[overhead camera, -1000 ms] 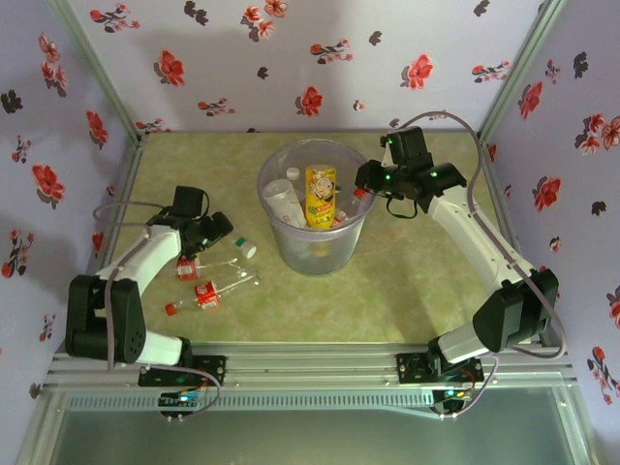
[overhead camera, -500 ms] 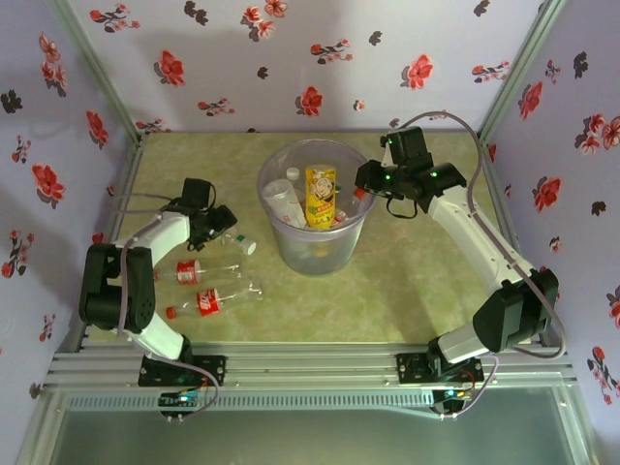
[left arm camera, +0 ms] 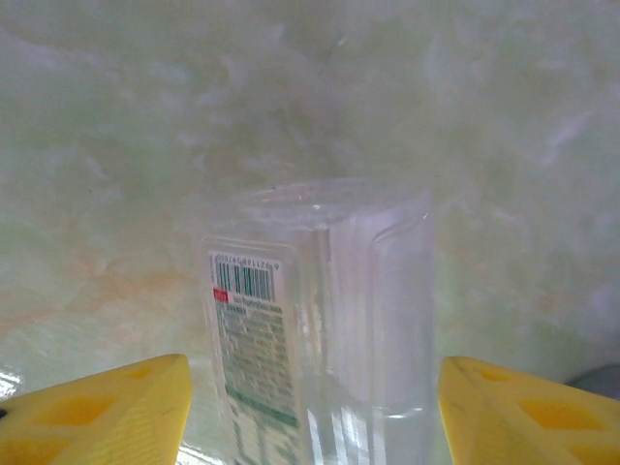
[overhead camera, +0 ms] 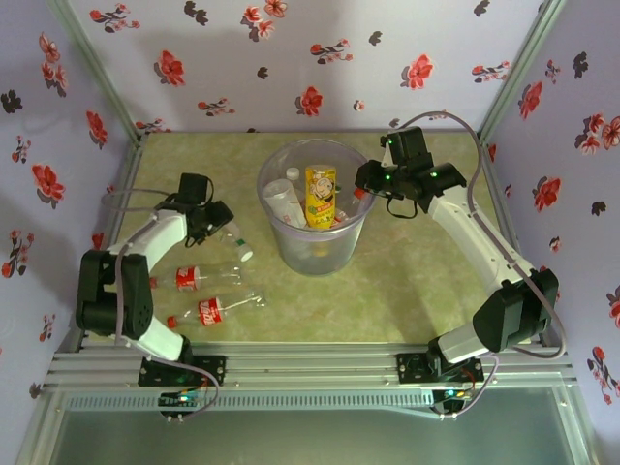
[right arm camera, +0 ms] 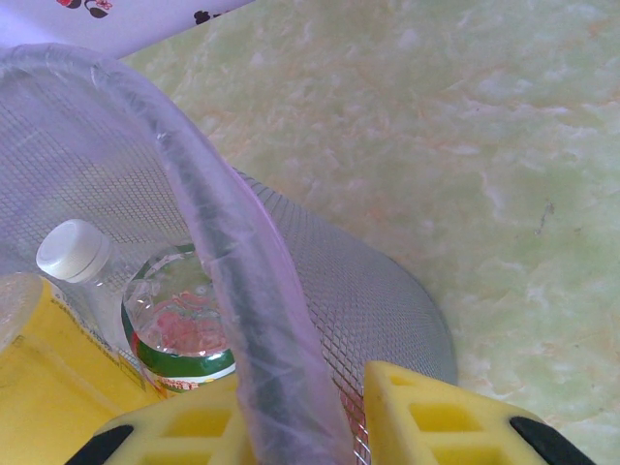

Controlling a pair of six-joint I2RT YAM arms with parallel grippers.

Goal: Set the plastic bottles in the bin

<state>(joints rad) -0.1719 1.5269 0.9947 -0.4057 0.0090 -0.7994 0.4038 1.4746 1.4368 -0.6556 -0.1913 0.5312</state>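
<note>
The bin [overhead camera: 360, 221], a translucent lavender bucket, stands mid-table and holds several plastic bottles, among them a yellow-labelled one [overhead camera: 321, 196]. My right gripper [overhead camera: 364, 188] is shut on the bin's right rim [right arm camera: 213, 223], one finger inside and one outside. A green-labelled bottle [right arm camera: 179, 334] lies just inside the rim. My left gripper [overhead camera: 217, 224] is low over a clear white-capped bottle [overhead camera: 238, 246] lying left of the bin. Its yellow fingers [left arm camera: 107, 407] straddle that bottle's body [left arm camera: 329, 291] with a thin gap on each side. Two red-labelled bottles [overhead camera: 190, 279] [overhead camera: 209, 310] lie nearer the front.
Floral walls and metal posts [overhead camera: 97, 73] close in the table on three sides. A metal rail [overhead camera: 310, 363] runs along the front edge by the arm bases. Bare tabletop [overhead camera: 426, 281] lies right of the bin and behind it.
My left arm has swung back and settled its gripper over the white-capped bottle, jaws narrowing around it. The two red-labelled bottles have shifted slightly toward the front. The right arm has not moved.
</note>
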